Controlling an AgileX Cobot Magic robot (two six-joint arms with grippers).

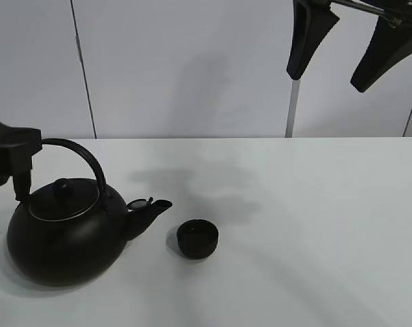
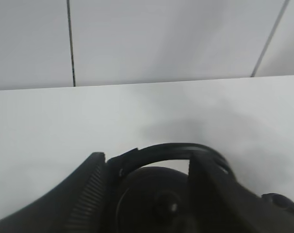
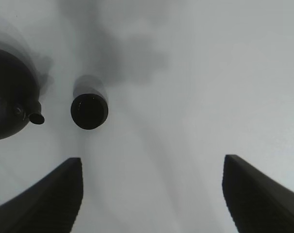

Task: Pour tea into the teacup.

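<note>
The small matte-black teacup [image 1: 197, 239] stood upright on the white table [image 1: 314, 225], just beside the spout [image 1: 150, 211] of the big round black kettle [image 1: 66, 231] but not touching it, and it showed again below the right wrist camera [image 3: 89, 111]. The left gripper [image 1: 18, 167] had its fingers [image 2: 88, 194] closed around the kettle's arched handle [image 2: 171, 151] near the rear end, above the knobbed lid [image 1: 64, 197]. The right gripper [image 1: 349, 44] hung high above the table, well apart from both vessels, jaws spread wide and holding nothing.
</note>
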